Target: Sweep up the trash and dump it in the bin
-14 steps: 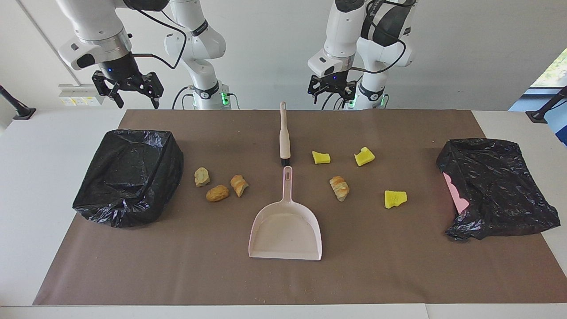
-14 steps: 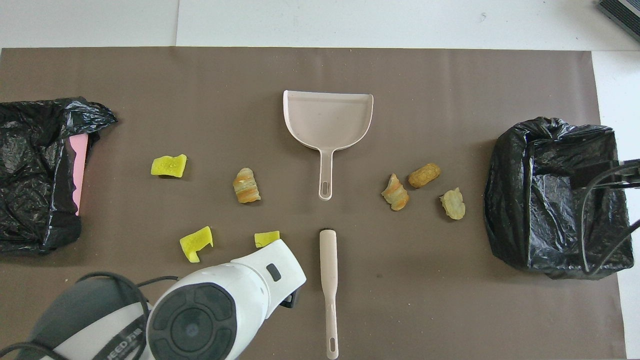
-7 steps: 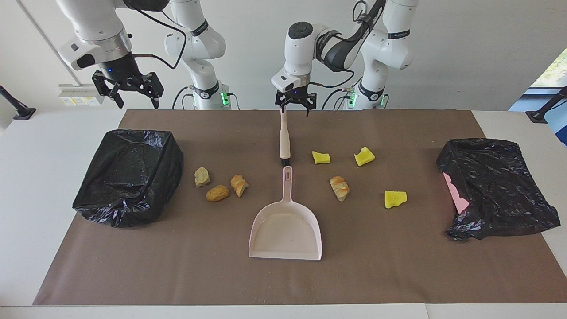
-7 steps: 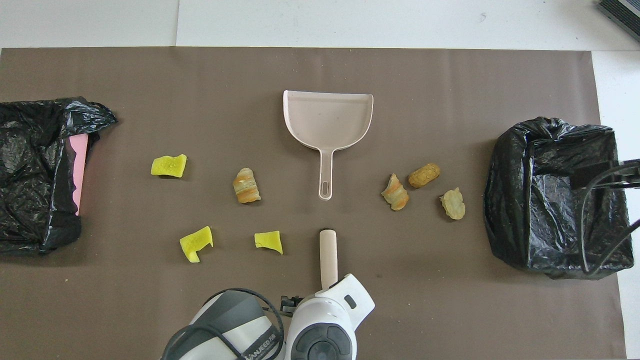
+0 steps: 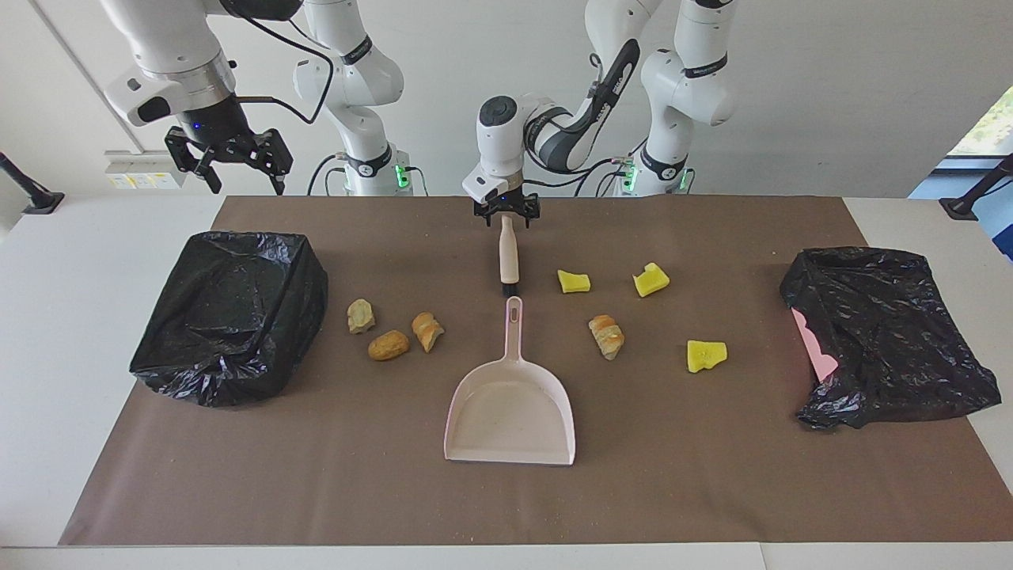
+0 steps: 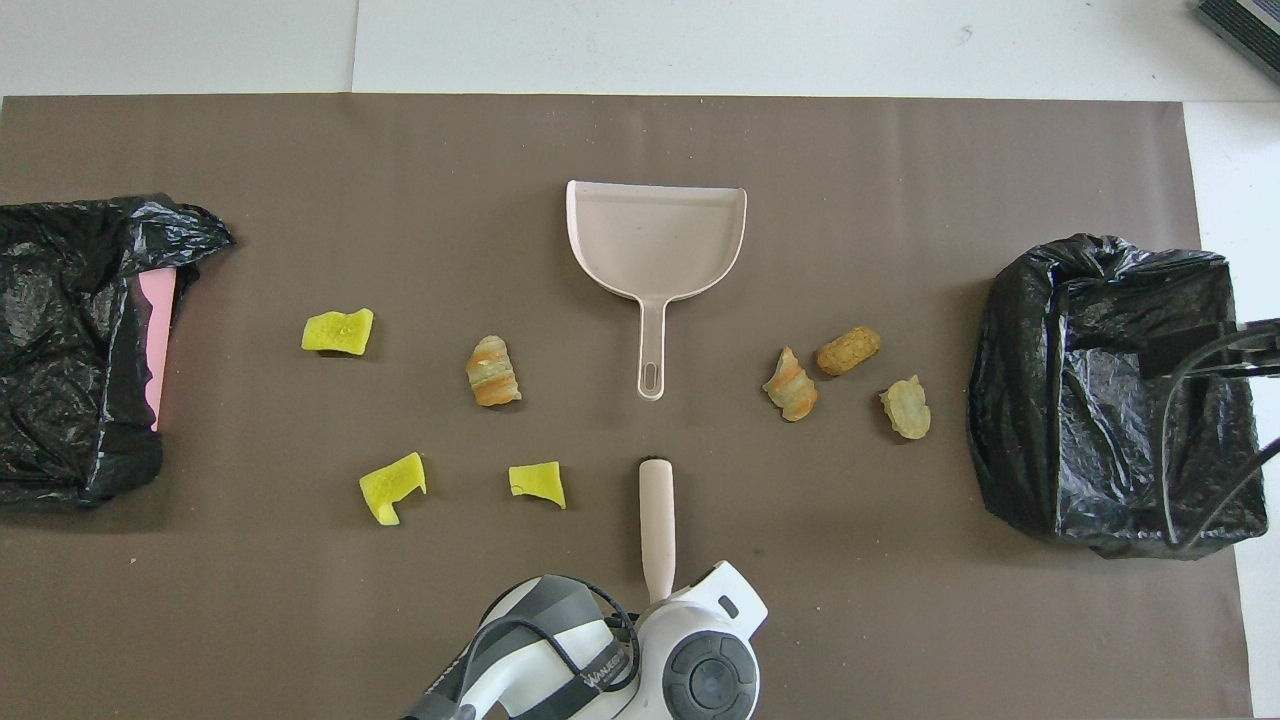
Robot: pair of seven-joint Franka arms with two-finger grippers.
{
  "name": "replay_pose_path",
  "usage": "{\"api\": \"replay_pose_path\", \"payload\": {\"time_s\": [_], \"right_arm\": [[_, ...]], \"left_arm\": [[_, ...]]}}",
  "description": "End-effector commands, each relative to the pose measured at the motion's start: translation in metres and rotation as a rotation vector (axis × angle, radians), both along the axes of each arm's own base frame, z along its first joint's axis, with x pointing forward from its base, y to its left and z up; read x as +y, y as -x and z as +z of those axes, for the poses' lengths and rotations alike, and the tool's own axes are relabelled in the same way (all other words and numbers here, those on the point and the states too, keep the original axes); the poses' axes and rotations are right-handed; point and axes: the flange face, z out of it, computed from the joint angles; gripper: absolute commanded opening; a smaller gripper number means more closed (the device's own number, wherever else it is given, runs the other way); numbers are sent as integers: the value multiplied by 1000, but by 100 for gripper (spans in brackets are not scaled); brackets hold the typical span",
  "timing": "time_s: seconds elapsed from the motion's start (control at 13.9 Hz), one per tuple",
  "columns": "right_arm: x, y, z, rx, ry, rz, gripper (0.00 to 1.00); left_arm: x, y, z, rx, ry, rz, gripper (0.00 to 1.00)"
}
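Observation:
The trash lies on the brown mat: three yellow chunks (image 5: 574, 281) (image 5: 650, 279) (image 5: 706, 355) toward the left arm's end. One tan lump (image 5: 607, 336) lies beside the pink dustpan (image 5: 510, 412). Three tan lumps (image 5: 427, 331) (image 5: 388, 345) (image 5: 361, 315) lie toward the right arm's end. The beige-handled brush (image 5: 508, 257) lies between the dustpan and the robots. My left gripper (image 5: 507, 218) is low, open, its fingers astride the brush handle's end. In the overhead view its wrist (image 6: 700, 670) covers that end. My right gripper (image 5: 229, 158) waits open in the air.
A black-bagged bin (image 5: 229, 317) stands at the right arm's end of the mat. A second black bag with a pink part showing (image 5: 886, 332) lies at the left arm's end. The dustpan's mouth faces away from the robots.
My left arm swung from its own side to above the brush handle, then came down onto the handle's end. The right arm, the trash, dustpan and brush have not moved.

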Motion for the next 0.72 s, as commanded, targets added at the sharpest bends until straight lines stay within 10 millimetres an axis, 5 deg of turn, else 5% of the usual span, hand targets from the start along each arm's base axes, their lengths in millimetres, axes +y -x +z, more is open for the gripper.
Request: {"api": "replay_pose_path", "payload": {"time_s": [0.0, 0.22, 0.36, 0.43, 0.65], "right_arm": [[0, 6, -1, -18, -23, 24, 100], [-1, 6, -1, -18, -23, 23, 100], [-1, 6, -1, -18, -23, 24, 100], [-1, 6, -1, -18, -23, 23, 100], [-1, 6, -3, -14, -24, 24, 100]], "left_arm": [[2, 2, 20, -6, 2, 16, 100], [5, 3, 34, -9, 5, 13, 98], [6, 4, 34, -5, -3, 14, 76], [6, 4, 34, -3, -7, 14, 63], [5, 5, 35, -8, -4, 46, 1]]}}
